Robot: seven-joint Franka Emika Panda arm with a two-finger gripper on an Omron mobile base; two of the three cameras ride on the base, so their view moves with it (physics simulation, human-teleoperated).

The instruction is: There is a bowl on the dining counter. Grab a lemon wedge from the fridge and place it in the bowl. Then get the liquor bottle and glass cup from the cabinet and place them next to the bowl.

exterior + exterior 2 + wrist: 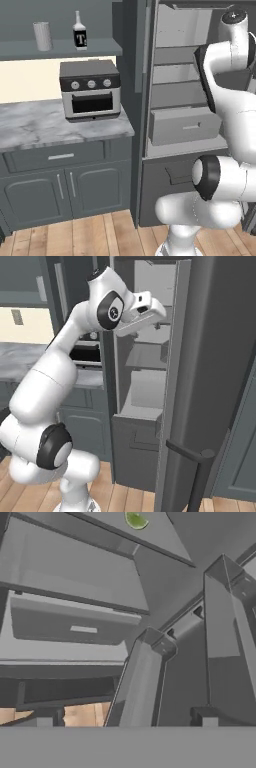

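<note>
The fridge [180, 95] stands open, its pale shelves and a drawer [185, 125] showing. My arm [75, 336] reaches up into it. A small yellow-green lemon wedge [136, 519] lies on a fridge shelf at the top edge of the hand view, well ahead of my gripper [127, 719]. The gripper is open with nothing between its tips. On the open cabinet shelf [60, 49] at upper left stand the glass cup [42, 36] and the liquor bottle [80, 32] with its black label. The bowl and the dining counter are out of view.
A silver toaster oven [90, 90] sits on the marble worktop [35, 125] left of the fridge. The open fridge door [210, 356] with its dark bar handle [200, 466] stands close on my right. Door bins [225, 637] flank the hand.
</note>
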